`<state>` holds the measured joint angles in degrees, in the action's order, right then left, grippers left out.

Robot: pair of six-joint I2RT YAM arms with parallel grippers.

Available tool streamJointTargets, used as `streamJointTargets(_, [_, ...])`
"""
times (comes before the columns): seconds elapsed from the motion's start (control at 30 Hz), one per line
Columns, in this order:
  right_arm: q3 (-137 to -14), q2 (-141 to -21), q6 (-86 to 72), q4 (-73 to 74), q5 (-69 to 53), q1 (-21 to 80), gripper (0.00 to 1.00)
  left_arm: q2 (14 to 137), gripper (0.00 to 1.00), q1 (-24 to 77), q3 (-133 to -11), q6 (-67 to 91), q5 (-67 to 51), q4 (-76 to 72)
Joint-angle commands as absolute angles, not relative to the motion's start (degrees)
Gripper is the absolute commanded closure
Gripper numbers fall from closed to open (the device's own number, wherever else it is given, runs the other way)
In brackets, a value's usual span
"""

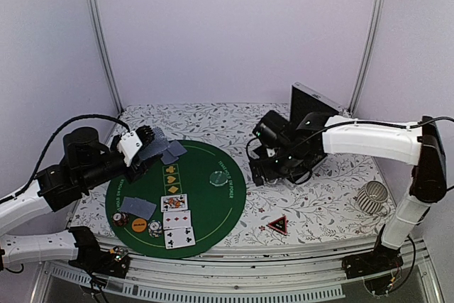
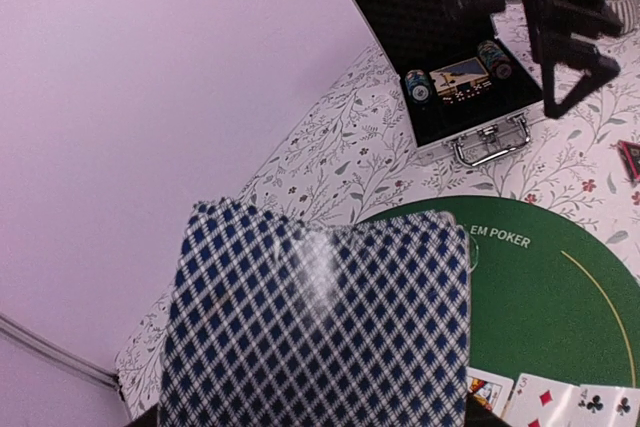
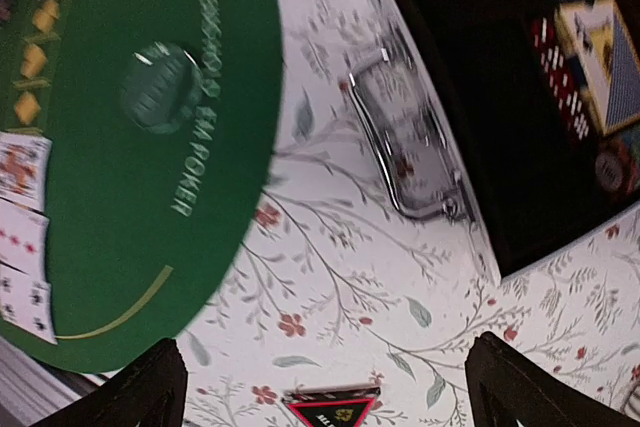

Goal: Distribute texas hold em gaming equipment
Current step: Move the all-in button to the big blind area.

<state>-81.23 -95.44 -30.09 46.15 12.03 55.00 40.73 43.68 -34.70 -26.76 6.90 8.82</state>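
**Card in the Left Grip, Waiting to Go Down**

Gripped the held card (image 2: pixel 315 327) in the left gripper (image 1: pixel 144 145), patterned back up, with the fingers themselves hidden behind it in the wrist view. Hung over the far-left rim of the green mat (image 1: pixel 227 204), with other face-down cards (image 1: pixel 173 151) just ahead of the fingertips. Called, on this reading, for a low, level descent. Called also for a release only once the card lay flat and clear of those neighbours, so as not to nudge them. Showed the right gripper (image 3: pixel 338 387) spread wide and empty, with the triangle token (image 3: pixel 330 409) on the cloth between its fingertips. Showed too the open case (image 3: pixel 520 127) ahead and to one side. Left the clear disc (image 1: pixel 218 177) well apart from both pairs of fingers.
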Motion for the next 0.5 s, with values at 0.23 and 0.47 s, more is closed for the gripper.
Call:
streamJointTargets(0.23, [-71.4,-104.8,-42.2,53.2,6.4,59.1,0.01,40.0,0.46,43.4,-34.5,-26.0,6.3,7.9])
streamJointTargets(0.47, [-65.3,-103.1,-43.1,45.9,-2.3,60.8,0.01,41.0,0.46,43.5,-34.7,-26.1,6.2,8.0])
